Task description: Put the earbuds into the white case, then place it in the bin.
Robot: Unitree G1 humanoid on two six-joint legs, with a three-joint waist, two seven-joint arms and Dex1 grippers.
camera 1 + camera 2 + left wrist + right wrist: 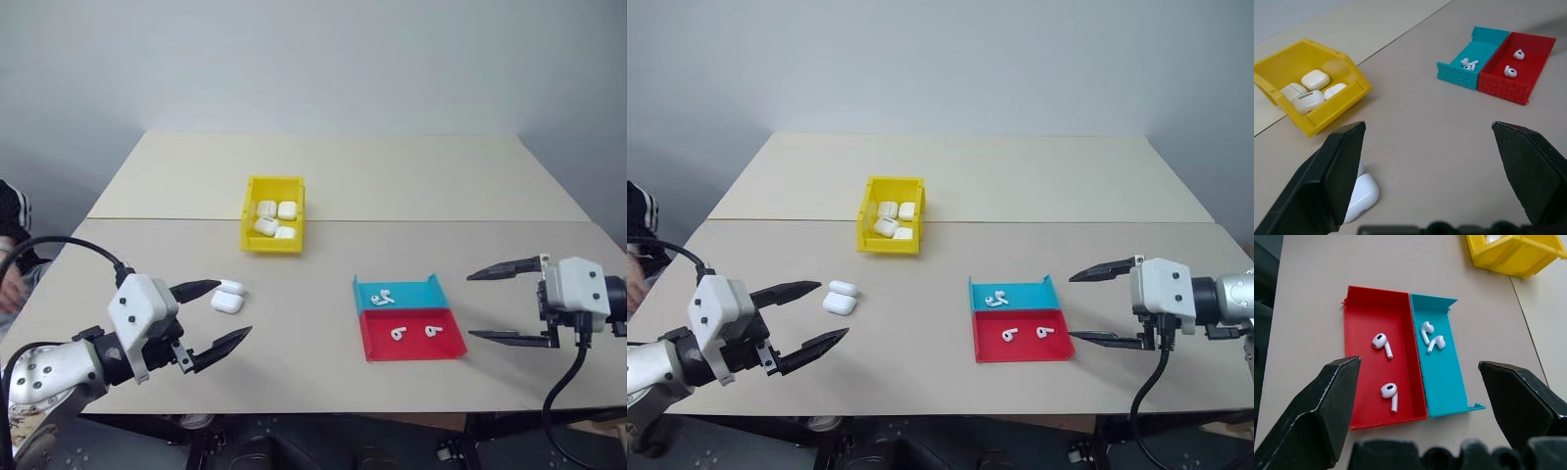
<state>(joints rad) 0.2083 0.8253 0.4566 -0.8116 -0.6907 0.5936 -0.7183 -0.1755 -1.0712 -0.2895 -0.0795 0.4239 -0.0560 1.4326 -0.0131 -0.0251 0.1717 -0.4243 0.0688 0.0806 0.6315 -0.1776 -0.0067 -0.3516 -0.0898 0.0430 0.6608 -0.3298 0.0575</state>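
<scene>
Left gripper [214,315], near left, jaws spread, empty; right gripper [492,305], near right, likewise released; two white cases [228,297] just beyond left fingers; earbuds [412,332] in blue-and-red tray [409,349]; bin [251,225] farther, holding cases.

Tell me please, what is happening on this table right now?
A two-armed robot is about to pack earbuds. Both grippers, left and right, are open and hold nothing. Four earbuds lie in a blue-and-red tray. Two white cases lie on the table near the left gripper. The yellow bin already holds several cases.
</scene>
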